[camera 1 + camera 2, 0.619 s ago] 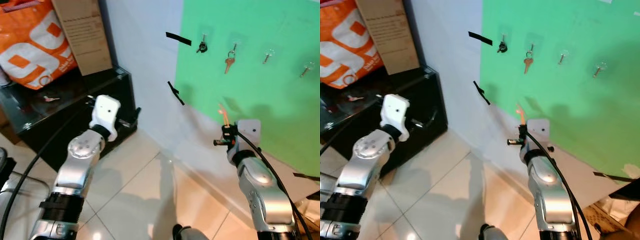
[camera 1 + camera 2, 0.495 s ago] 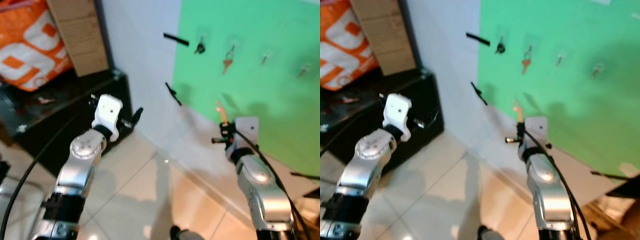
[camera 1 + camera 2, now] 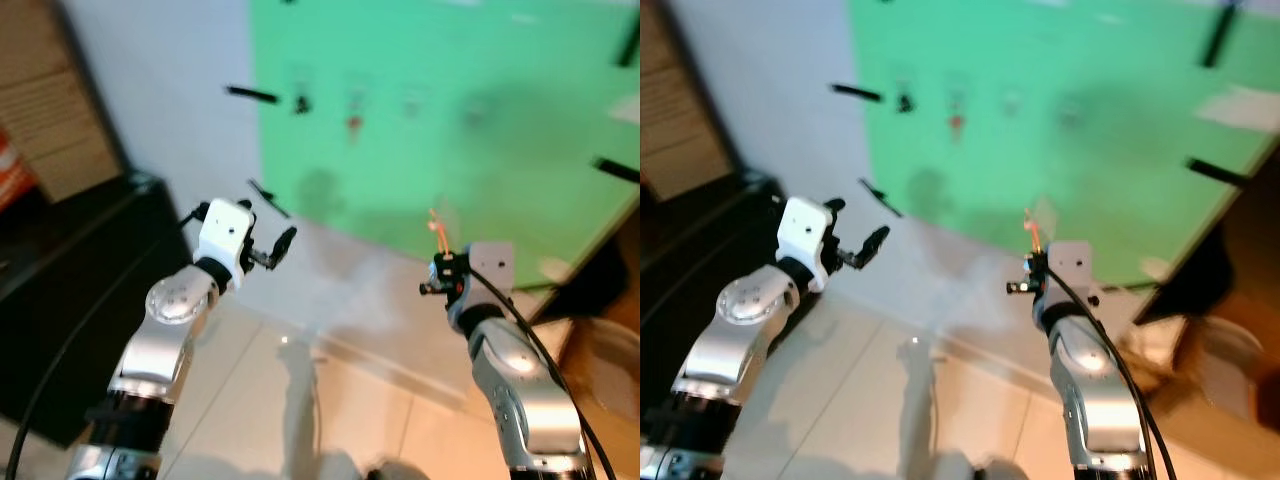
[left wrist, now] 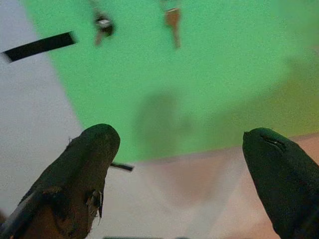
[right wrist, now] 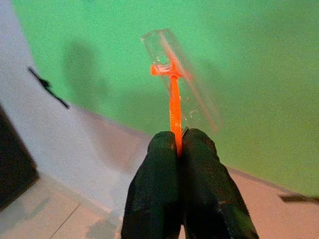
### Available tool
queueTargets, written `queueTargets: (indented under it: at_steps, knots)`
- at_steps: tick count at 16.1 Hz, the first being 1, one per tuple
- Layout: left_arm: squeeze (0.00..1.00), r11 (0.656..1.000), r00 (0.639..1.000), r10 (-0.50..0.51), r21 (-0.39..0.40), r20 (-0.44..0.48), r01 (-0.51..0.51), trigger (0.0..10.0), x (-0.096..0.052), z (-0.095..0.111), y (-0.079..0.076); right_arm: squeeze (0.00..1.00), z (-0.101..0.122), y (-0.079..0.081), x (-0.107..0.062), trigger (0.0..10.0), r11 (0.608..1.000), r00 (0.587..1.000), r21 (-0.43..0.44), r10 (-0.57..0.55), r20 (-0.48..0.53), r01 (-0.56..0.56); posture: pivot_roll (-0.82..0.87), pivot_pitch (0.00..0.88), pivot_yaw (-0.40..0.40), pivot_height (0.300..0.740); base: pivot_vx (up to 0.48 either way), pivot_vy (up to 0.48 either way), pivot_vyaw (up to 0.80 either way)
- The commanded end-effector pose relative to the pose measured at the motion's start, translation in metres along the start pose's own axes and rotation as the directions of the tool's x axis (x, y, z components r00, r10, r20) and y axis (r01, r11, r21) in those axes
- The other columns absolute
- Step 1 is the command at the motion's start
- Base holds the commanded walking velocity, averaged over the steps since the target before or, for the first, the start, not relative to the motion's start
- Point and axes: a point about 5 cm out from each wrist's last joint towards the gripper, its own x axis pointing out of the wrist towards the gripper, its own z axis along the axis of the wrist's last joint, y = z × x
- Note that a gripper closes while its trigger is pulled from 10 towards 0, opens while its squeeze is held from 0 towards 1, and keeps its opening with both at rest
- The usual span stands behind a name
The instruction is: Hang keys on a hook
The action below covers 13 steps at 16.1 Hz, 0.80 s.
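Right gripper [image 5: 178, 144] pinched shut on orange tie [image 5: 174, 107], left gripper [image 4: 174, 159] wide open, empty — hooks [image 3: 355, 100] well apart, blurred; thin grip likely to slip, miss.

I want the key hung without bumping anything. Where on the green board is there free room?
Free: the green board below the row of hung keys, above the shut right gripper. Crowded: upper left, around the black tape strips.

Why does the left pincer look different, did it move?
Yes. The left pincer moved away from the black cabinet and now points, open, toward the green board.
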Motion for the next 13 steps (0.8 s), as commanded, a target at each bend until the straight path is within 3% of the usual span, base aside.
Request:
queueTargets:
  at_steps: [1, 3, 8, 11, 13]
  knots:
    - [0.00, 1.000, 1.000, -0.019, -0.002, 0.006, 0.019, 10.0, 0.001, 0.003, -0.003, 0.00, 0.004, 0.000, 0.002, 10.0, 1.000, 1.000, -0.002, 0.008, 0.020, -0.008, -0.07, 0.000, 0.038, 0.740, 0.000, 0.000, -0.78]
    - [0.00, 1.000, 1.000, -0.024, 0.001, 0.006, 0.024, 10.0, 0.000, 0.003, -0.003, 0.00, 0.005, 0.004, 0.003, 10.0, 0.999, 0.999, 0.001, 0.033, 0.027, -0.033, -0.06, 0.000, 0.039, 0.740, 0.251, 0.000, -0.66]
    - [0.00, 0.999, 0.999, -0.043, -0.002, 0.011, 0.043, 10.0, 0.000, 0.004, -0.004, 0.00, 0.006, 0.015, 0.000, 10.0, 0.990, 0.990, -0.024, 0.137, 0.029, -0.136, -0.06, 0.000, 0.032, 0.740, 0.310, 0.000, 0.00]
    - [0.00, 0.999, 0.998, -0.053, -0.003, 0.013, 0.053, 10.0, -0.002, 0.004, -0.006, 0.00, 0.006, 0.019, 0.002, 10.0, 0.988, 0.988, -0.037, 0.148, 0.033, -0.147, -0.06, 0.000, 0.029, 0.740, 0.376, 0.000, 0.80]
    - [0.00, 0.998, 0.998, -0.061, 0.001, 0.012, 0.061, 10.0, -0.002, 0.004, -0.005, 0.00, 0.008, 0.016, 0.003, 10.0, 0.993, 0.992, -0.008, 0.114, 0.055, -0.114, -0.06, 0.000, 0.039, 0.740, 0.401, 0.000, 0.00]
